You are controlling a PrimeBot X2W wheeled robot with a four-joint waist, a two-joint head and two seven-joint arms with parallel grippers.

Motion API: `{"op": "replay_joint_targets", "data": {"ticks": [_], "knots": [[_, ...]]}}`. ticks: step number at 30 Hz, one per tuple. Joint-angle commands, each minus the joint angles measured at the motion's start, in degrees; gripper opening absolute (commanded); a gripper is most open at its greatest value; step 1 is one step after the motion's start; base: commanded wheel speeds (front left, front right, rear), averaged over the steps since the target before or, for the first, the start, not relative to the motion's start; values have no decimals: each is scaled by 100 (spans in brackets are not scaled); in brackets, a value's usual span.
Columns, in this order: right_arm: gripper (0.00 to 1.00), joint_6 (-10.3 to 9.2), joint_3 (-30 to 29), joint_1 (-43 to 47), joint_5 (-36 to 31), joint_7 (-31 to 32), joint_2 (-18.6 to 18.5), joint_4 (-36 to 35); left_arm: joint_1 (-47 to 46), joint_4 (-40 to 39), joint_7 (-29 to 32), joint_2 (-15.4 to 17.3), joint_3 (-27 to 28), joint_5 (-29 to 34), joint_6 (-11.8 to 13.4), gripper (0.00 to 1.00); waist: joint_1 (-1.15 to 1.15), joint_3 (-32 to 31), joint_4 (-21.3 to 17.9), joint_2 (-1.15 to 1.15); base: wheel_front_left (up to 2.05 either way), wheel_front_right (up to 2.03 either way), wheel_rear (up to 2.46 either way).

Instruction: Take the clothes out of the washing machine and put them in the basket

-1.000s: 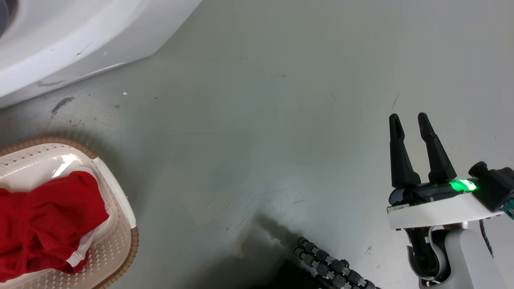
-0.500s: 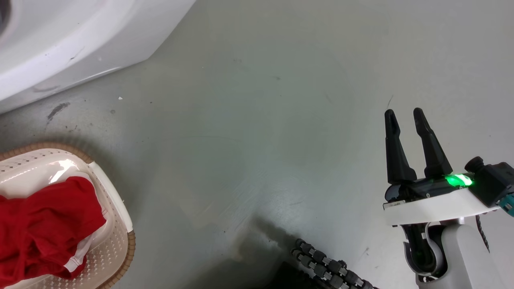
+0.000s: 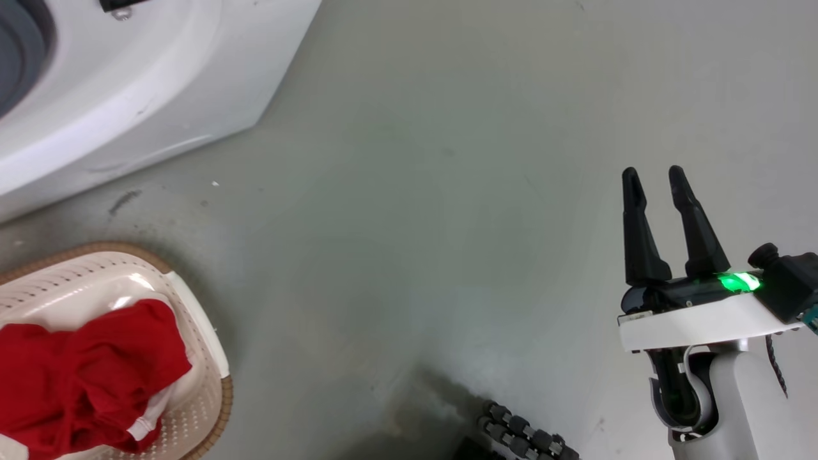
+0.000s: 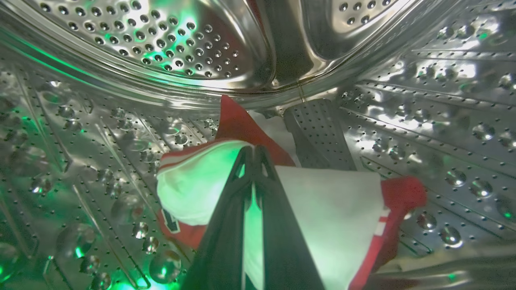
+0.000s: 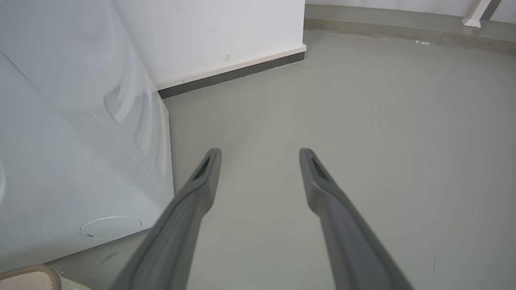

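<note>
Grey floor [image 3: 409, 255]; above it the right gripper [image 3: 653, 172], fingers spread, holds nothing, and the basket [image 3: 192, 409] at the robot's left holds one red garment [image 3: 83, 377]. Farther off, inside the washing machine [image 3: 160, 96] drum [image 4: 161, 40], the left gripper [image 4: 254, 150] is closed tip to tip against a red-and-white garment [image 4: 193, 185]; whether cloth is pinched, cannot tell. Judgement: light, limp, drapes; take a bunched fold near its middle.
</note>
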Motion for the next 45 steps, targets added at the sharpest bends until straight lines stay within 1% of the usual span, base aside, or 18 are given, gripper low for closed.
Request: {"op": "replay_joint_targets", "data": {"ticks": [1, 7, 13, 19, 27, 29, 32, 39, 43, 45], "knots": [[100, -2, -44, -29, -38, -10, 2, 12, 192, 53, -165, -73, 33, -43, 17, 0, 0, -177, 93, 0, 0, 0, 0], [100, -2, -220, 141, -211, -10, 1, 84, 910, 232, -1027, -420, 202, -361, 49, 0, 0, -735, 307, 0, 0, 0, 0], [100, -2, -395, 360, -456, -10, 0, 188, 1687, 321, -1765, -897, 310, -660, 77, 0, 0, -1445, 590, 0, 0, 0, 0], [100, -2, -563, 655, -726, -9, -2, 246, 2465, 117, -2220, -1328, 342, -851, 105, 0, 0, -2160, 825, 0, 0, 0, 0], [100, -2, -783, 1024, -1092, 11, 0, 262, 3525, -658, -2428, -1818, 345, -1011, 191, 0, 0, -2971, 1205, 0, 0, 0, 0], [100, -2, -801, 1048, -1124, 30, -1, 224, 3655, -806, -2442, -1866, 338, -1023, 212, 0, 0, -3041, 1250, 0, 0, 0, 0], [100, -2, -894, 1156, -1234, 150, 0, 126, 4083, -1250, -2460, -2010, 300, -1030, 277, 0, 0, -3261, 1393, 0, 0, 0, 0], [100, -2, -1077, 1416, -1434, 466, -1, -214, 5510, -2406, -2476, -2316, 284, -1144, 533, 0, 0, -3660, 1647, 0, 0, 0, 0], [100, -2, -1168, 1524, -1485, 627, 1, -407, 6391, -3020, -2377, -2488, 237, -1242, 756, 0, 0, -3748, 1762, 0, 0, 0, 0], [100, -2, -1194, 1580, -1500, 688, 1, -506, 6775, -3203, -2277, -2593, 170, -1290, 812, 0, 0, -3724, 1807, 0, 0, 0, 0]]}}
